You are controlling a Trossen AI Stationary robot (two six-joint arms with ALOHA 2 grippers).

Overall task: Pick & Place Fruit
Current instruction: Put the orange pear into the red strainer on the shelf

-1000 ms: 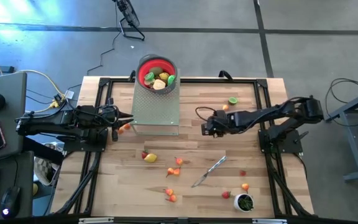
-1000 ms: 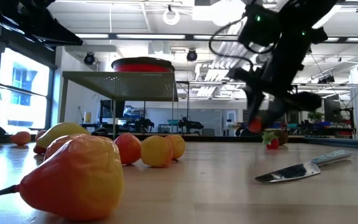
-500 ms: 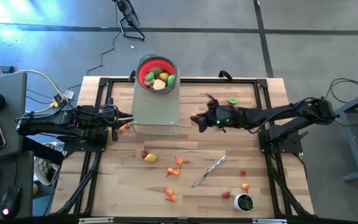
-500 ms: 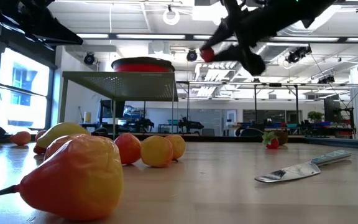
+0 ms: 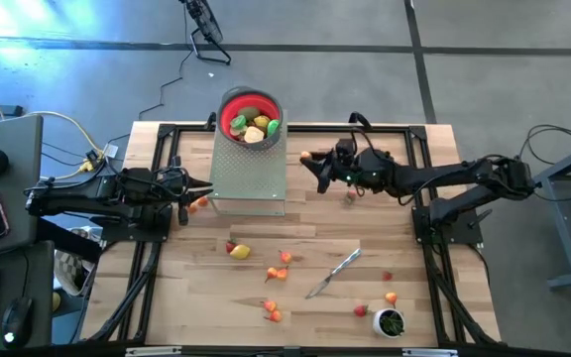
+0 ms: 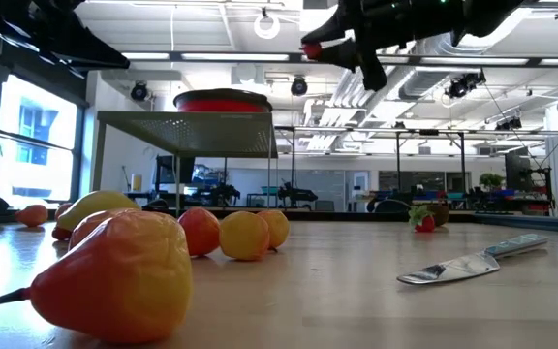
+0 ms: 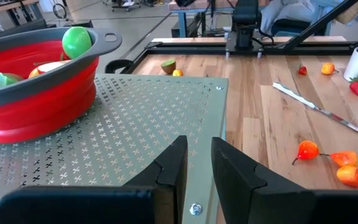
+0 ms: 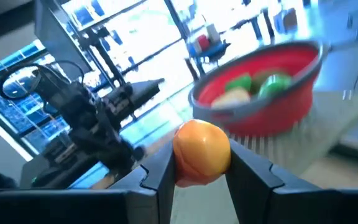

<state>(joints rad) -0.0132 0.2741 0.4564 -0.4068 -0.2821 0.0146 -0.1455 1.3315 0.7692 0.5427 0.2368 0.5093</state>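
Observation:
A red bowl point(image 5: 249, 114) holding several fruit pieces stands on a perforated metal stand point(image 5: 249, 169) at the table's far side. My right gripper point(image 5: 312, 165) hovers high, just right of the stand, shut on a small orange-red fruit point(image 8: 201, 149), also seen in the low view point(image 6: 312, 48). More fruit lies loose on the table: a lemon point(image 5: 239, 252), a kiwi half point(image 5: 372, 160), small peppers point(image 5: 284, 258). My left gripper point(image 7: 197, 168) waits at the stand's left edge, a narrow gap between its fingers and nothing in it. My right gripper pinches the round fruit by its two opposite sides point(image 8: 182, 160) between its two fingers point(image 8: 248, 177). The fingers come about level from the table's right, pointing toward the bowl. The fruit is lifted clear, high above the table.
A silver knife point(image 5: 333, 273) lies near the table's middle right. A white cup point(image 5: 391, 322) with green contents stands at the near right, strawberries point(image 5: 361, 310) beside it. A small orange fruit point(image 5: 198, 203) lies by my left gripper.
My right gripper has risen from the table with the fruit and gone toward the far edge and the bowl. It has tipped from pointing down to about level and rolled. The fruit is lifted clear.

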